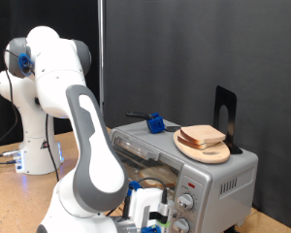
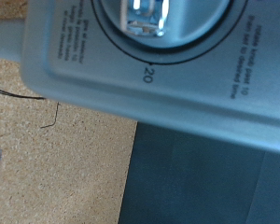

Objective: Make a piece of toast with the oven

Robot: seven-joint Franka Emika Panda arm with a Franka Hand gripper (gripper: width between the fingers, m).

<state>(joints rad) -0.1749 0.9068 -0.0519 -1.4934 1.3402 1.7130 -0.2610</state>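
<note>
The silver oven (image 1: 218,180) stands at the exterior view's lower right, with its two round knobs (image 1: 185,202) on the front panel. My gripper (image 1: 153,208) is low at the bottom of the exterior view, right in front of those knobs. The upper half of the wrist view is filled by the oven's control panel (image 2: 103,65). It shows a shiny knob (image 2: 147,19) and a dial ring with the mark "20" (image 2: 152,73) very close to the hand. My fingers do not show there. The single piece of toast is not in view.
A round wooden board (image 1: 206,149) with piled bread slices (image 1: 202,135) lies on the oven's top, next to a blue-headed utensil (image 1: 155,123) and a black upright stand (image 1: 225,115). The arm's white base (image 1: 34,146) is at the left. Under the oven lies a cork-coloured table (image 2: 47,168), and behind it hangs a dark curtain (image 2: 215,177).
</note>
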